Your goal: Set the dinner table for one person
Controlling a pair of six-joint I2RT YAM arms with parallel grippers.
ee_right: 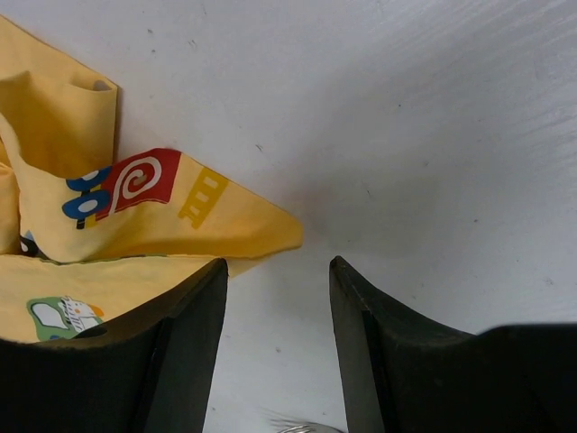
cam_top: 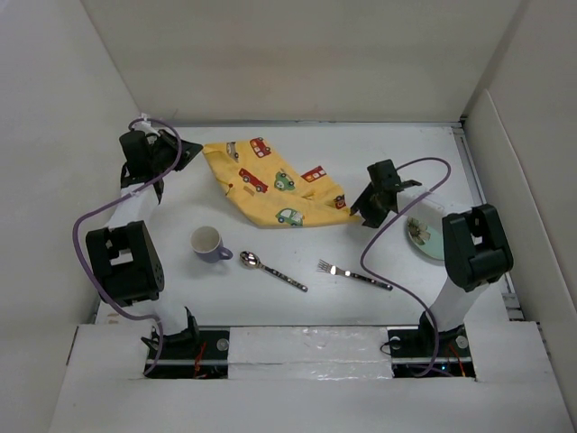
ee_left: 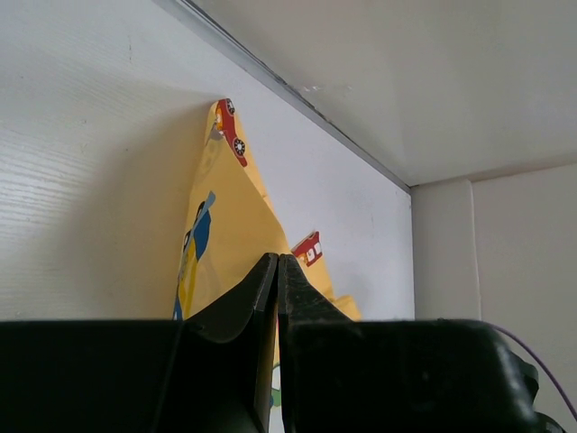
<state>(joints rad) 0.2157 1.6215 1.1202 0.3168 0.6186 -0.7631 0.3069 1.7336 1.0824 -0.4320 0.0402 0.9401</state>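
Lying on the near side of the placemat [cam_top: 270, 185], a spoon [cam_top: 270, 270], a fork [cam_top: 353, 274] and a mug [cam_top: 207, 243] are waiting in a loose row on the bare desk [cam_top: 180, 293], and a small plate [cam_top: 422, 236] is sitting just off the placemat's right corner. None of them is resting on the cloth, probably because it is not yet spread. The placemat is lying folded and slanted, which seems to be why one hand is working at each of its ends, ready to draw it flat. The right hand [ee_right: 275, 271] is hovering at the placemat's right corner with its jaws standing apart, one finger over the cloth's edge and nothing gripped. The left hand [ee_left: 278, 271] is pressing its fingers together at the placemat's far left corner and appears to be pinching the cloth there, though the fingers are hiding the contact. The desk is stretching under and beyond the placemat to the back wall [cam_top: 315, 54], wide, flat, plain white and faintly grained.
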